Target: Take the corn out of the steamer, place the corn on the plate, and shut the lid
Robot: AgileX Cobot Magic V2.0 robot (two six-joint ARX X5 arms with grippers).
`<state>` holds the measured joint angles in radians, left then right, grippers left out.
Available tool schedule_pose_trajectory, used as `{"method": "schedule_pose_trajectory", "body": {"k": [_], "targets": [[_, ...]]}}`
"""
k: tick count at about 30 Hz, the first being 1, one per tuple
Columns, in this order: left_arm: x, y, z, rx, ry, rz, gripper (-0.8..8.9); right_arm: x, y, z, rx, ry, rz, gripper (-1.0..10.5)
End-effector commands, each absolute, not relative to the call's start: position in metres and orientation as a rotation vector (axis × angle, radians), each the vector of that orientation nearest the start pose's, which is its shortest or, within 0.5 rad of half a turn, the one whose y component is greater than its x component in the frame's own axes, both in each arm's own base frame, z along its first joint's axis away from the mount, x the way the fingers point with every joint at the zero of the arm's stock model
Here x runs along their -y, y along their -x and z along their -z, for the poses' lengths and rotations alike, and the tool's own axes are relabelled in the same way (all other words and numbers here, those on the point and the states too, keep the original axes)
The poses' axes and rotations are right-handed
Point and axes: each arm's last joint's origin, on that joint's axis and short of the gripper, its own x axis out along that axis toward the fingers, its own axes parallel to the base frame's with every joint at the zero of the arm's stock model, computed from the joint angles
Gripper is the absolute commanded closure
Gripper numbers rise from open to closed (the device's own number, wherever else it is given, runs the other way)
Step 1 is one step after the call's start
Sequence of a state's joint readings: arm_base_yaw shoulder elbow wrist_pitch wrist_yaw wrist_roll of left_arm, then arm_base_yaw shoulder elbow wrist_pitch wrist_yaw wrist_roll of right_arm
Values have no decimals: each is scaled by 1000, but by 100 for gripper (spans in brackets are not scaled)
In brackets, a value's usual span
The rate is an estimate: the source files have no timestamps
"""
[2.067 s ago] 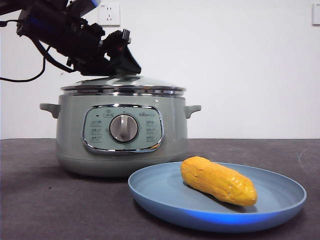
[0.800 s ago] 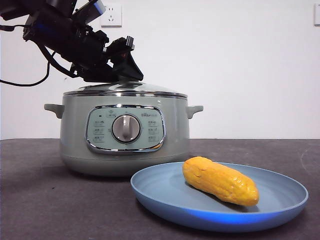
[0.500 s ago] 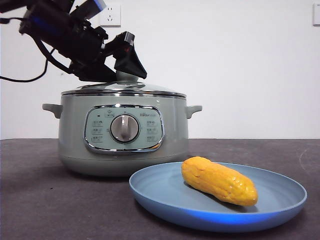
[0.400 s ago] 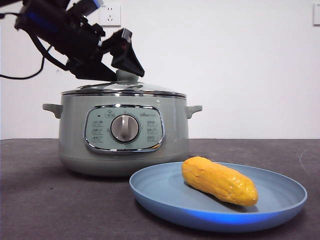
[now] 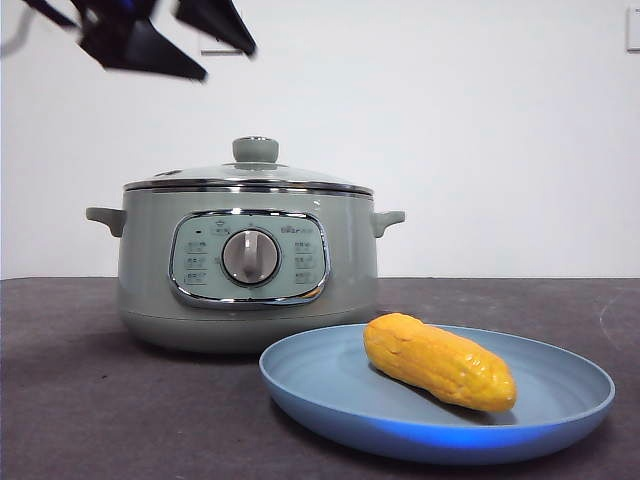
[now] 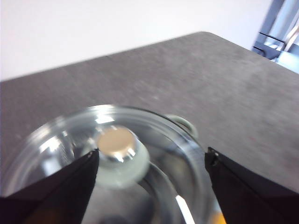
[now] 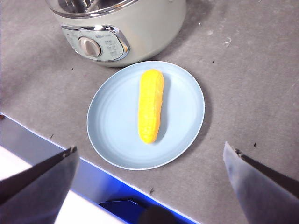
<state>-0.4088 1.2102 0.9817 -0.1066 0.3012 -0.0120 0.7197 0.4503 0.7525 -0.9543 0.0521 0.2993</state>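
The sage-green steamer (image 5: 345, 265) stands at mid-left with the glass lid (image 5: 300, 176) resting on it. Its green knob (image 5: 255, 150) is free. High above and to the left, my left gripper (image 5: 228, 63) hangs open, well clear of the knob. In the left wrist view the lid (image 6: 60, 140) and knob (image 6: 117, 145) lie below the open left gripper (image 6: 152, 154). The yellow corn (image 5: 440, 362) lies on the light-blue plate (image 5: 565, 398) in front of the steamer, to its right. From high up, the open right gripper (image 7: 149, 147) looks down on corn (image 7: 151, 105), plate (image 7: 110, 119) and steamer (image 7: 154, 23).
The dark grey table (image 5: 70, 400) ends at a near edge (image 7: 56, 142) just in front of the plate. A white wall with a socket stands behind the steamer. One steamer side handle (image 6: 183, 124) shows beside the lid.
The left gripper was at the lid's knob. It has opened, let go and risen up and to the left. The lid stays on the steamer; corn and plate are unmoved.
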Motion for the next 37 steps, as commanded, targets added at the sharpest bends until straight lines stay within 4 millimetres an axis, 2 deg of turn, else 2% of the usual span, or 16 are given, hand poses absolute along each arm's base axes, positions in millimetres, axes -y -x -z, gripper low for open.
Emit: {"method": "schedule_pose_trajectory", "body": {"k": [1,5,9,10,12,15,16,19,20,37], "targets": [[106,-219,-328,-411,17,750,437,-49,-58,-287,-708,-22,-547,351],[95,-188,-335,-501,30,805,441,-49,-58,-287,-708,-21,-547,352],[86,-166,-335,-590,33,809,444,-49,-58,-287,-708,-22,-547,352],[84,-161,-334,-614,32,807,467,-49,-58,-287,-708,-21,-546,353],[81,-154,-332,-662,31,802,584,-49,-58,-287,-708,-21,-546,363],[79,-150,-328,-721,29,796,795,-49,-58,-287,-708,-22,-546,524],[78,-149,-327,-736,29,795,832,-49,-58,-287,-709,-22,-546,597],[77,-147,-325,-763,20,795,822,-49,-58,-287,-708,-22,-546,926],[77,-147,-324,-764,19,795,822,-49,-58,-287,-708,-21,-546,964],[78,-148,-326,-744,17,790,817,-49,-58,-287,-707,-23,-537,945]]}}
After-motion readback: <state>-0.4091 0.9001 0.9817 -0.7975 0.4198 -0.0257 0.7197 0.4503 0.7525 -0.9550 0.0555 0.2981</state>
